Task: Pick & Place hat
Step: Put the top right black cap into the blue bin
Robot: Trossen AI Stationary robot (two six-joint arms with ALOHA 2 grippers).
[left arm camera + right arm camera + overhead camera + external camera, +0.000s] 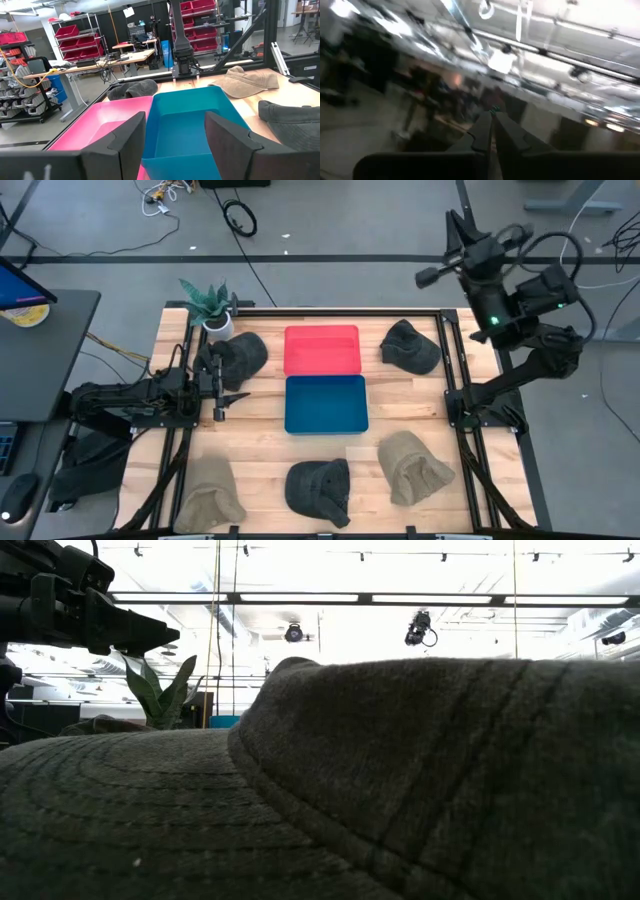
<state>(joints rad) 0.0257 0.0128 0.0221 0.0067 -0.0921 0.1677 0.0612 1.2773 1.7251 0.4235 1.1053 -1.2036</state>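
Several hats lie brim-down on the wooden table: a dark one point(240, 355) by the plant, a dark one point(410, 347) far right, a tan one point(413, 468) near right, a dark one point(320, 488) near middle and a tan one point(210, 495) near left. The near dark hat point(400, 780) fills the low view. My left gripper point(218, 388) hovers open and empty just left of the trays, beside the far-left dark hat; its wrist view looks past the open gripper point(175, 130) over both trays. My right gripper point(457, 225) is raised beyond the far right corner, shut and empty, seen shut in its wrist view point(492, 120).
A red tray point(322, 348) and a blue tray point(326, 403) sit one behind the other at the table's middle; both show bare insides. A potted plant point(210, 305) stands at the far left corner. Dark rails point(450, 370) run along the table's sides.
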